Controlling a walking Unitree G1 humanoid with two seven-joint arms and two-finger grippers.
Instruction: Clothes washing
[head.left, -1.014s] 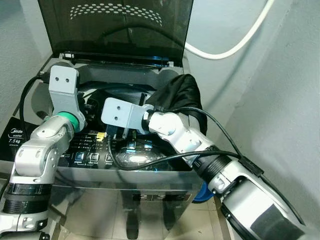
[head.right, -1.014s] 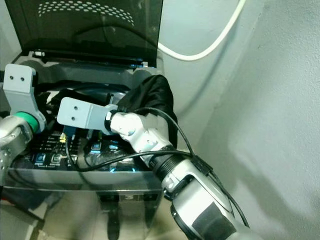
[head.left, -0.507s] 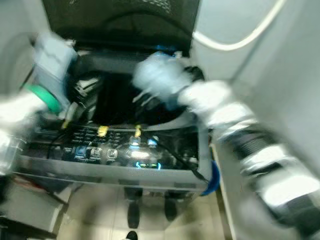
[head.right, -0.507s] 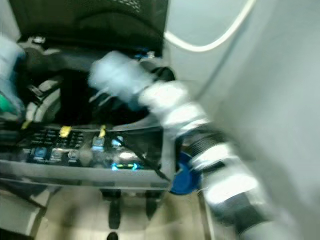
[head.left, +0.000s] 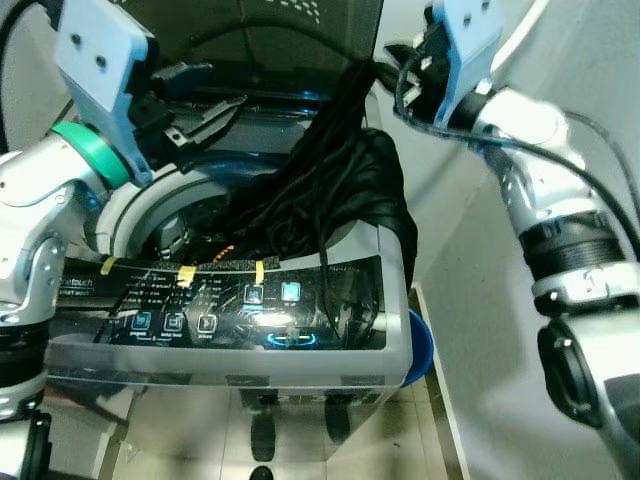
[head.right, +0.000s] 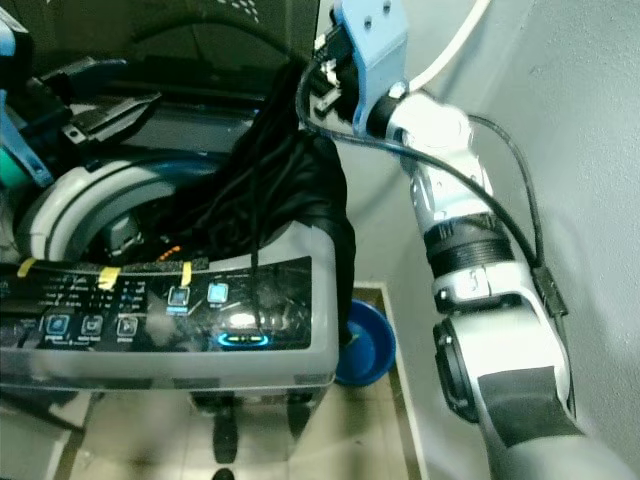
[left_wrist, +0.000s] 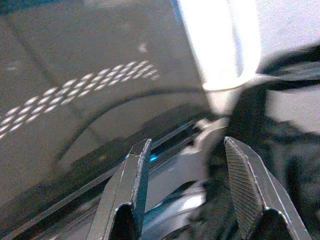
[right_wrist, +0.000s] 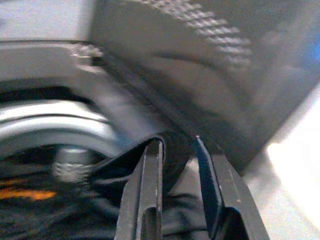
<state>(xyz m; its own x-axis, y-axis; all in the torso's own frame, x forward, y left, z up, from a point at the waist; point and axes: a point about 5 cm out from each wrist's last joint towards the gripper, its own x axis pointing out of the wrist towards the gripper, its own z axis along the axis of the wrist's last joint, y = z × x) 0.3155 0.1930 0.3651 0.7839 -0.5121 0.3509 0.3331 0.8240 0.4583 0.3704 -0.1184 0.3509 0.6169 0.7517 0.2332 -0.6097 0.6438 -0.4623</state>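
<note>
- Black cloth garment (head.left: 330, 190), matt and soft, creased in folds, draped over the rim at 2 o'clock of the drum.
- Glossy dark plastic control panel (head.left: 220, 310) on the washing machine, reflective, with lit blue icons.
- Smoked translucent plastic lid (left_wrist: 75, 100), smooth, with a dotted pattern.
- Brushed-metal drum ring (head.left: 135, 205), dull sheen.
- Ribbed black pads on left pincer (left_wrist: 187, 187) fingers (left_wrist: 245, 195).
- Glossy blue plastic basin (head.right: 365, 345) on pale tiled floor.
</note>
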